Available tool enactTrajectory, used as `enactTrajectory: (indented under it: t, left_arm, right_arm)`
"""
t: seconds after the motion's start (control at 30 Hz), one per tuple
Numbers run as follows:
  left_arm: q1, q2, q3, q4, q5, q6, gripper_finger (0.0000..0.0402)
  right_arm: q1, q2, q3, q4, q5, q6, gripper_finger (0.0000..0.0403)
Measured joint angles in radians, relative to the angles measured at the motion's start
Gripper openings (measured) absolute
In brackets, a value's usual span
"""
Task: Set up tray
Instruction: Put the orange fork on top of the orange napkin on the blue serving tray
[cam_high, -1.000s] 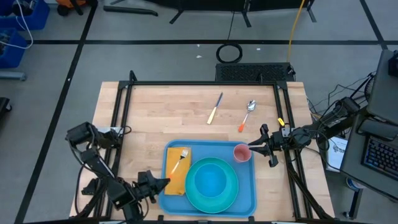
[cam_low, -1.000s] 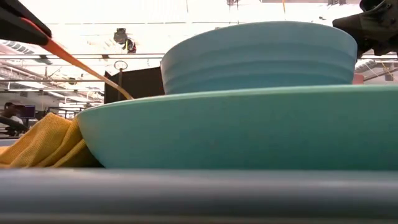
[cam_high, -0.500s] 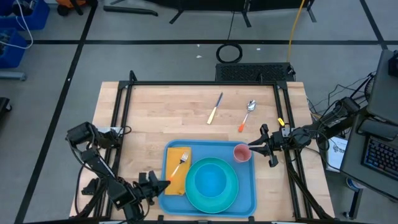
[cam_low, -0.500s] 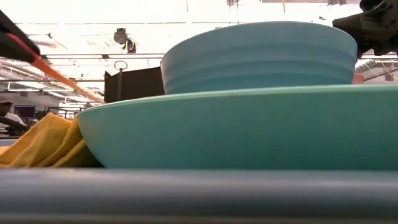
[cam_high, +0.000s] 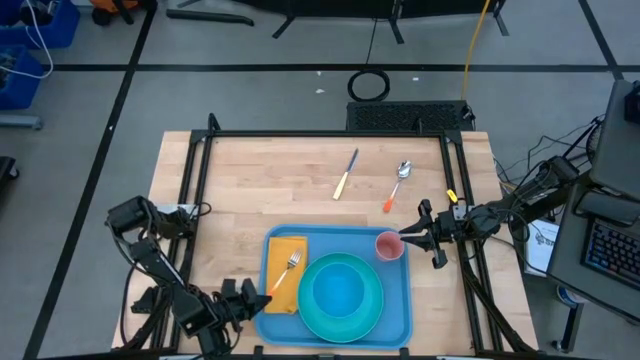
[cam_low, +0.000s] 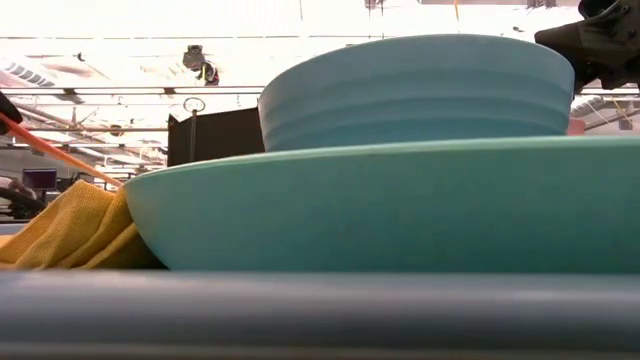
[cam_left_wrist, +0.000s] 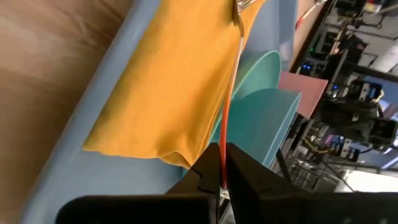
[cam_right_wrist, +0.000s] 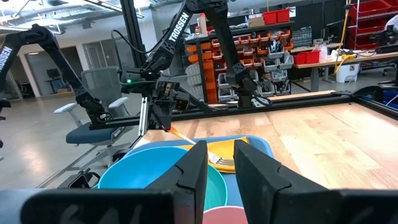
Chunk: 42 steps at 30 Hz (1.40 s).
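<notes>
The blue tray (cam_high: 400, 322) lies at the table's near edge. It carries an orange-yellow napkin (cam_high: 279, 292), a turquoise plate with a bowl (cam_high: 342, 295) and a pink cup (cam_high: 389, 246). My left gripper (cam_high: 252, 298) is at the tray's near left corner, shut on a fork (cam_high: 286, 268) that slants over the napkin (cam_left_wrist: 168, 93). My right gripper (cam_high: 404, 238) stands at the cup's right side with its fingers a little apart (cam_right_wrist: 222, 171). The cup's rim (cam_right_wrist: 233, 216) shows just below them. My left gripper (cam_left_wrist: 222, 154) pinches the fork's orange handle (cam_left_wrist: 226, 130) near its free end between both fingers. The fingers come slanting from the tray's near left, roughly along the handle. The handle end is raised and the metal head (cam_left_wrist: 244, 5) is low over the napkin. Whether my right gripper touches the cup, I cannot tell.
A knife (cam_high: 346, 174) and a spoon with an orange handle (cam_high: 396, 186) lie on the bare wood beyond the tray. Black frame rails run along the table's left, right and far sides. In the low view the plate and bowl (cam_low: 415, 90) fill the picture.
My left gripper has drawn back toward the table's near left corner and sunk lower, still shut on the fork. The fork has followed: its head has slid nearer along the napkin and its handle slants lower than before.
</notes>
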Motion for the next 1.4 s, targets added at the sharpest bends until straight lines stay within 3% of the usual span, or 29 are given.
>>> enactTrajectory:
  t: [0.3,0.63,0.87,1.13,1.4]
  left_arm:
    - [0.000,0.000,0.000,-0.024,0.015,0.069,0.0038]
    - [0.015,0.000,0.000,0.030,0.032,0.281,0.0048]
    - [0.013,0.000,0.000,0.034,0.113,0.237,0.0049]
    - [0.007,0.000,0.000,0.080,0.104,0.302,0.0051]
    - [0.001,0.000,0.000,0.061,0.093,0.392,0.0086]
  right_arm:
    - [0.000,0.000,0.000,0.000,0.000,0.000,0.0073]
    - [0.000,0.000,0.000,0.000,0.000,0.000,0.0073]
    - [0.000,0.000,0.000,0.000,0.000,0.000,0.0073]
    - [0.000,0.000,0.000,0.000,0.000,0.000,0.0073]
    - [0.000,0.000,0.000,0.000,0.000,0.000,0.0073]
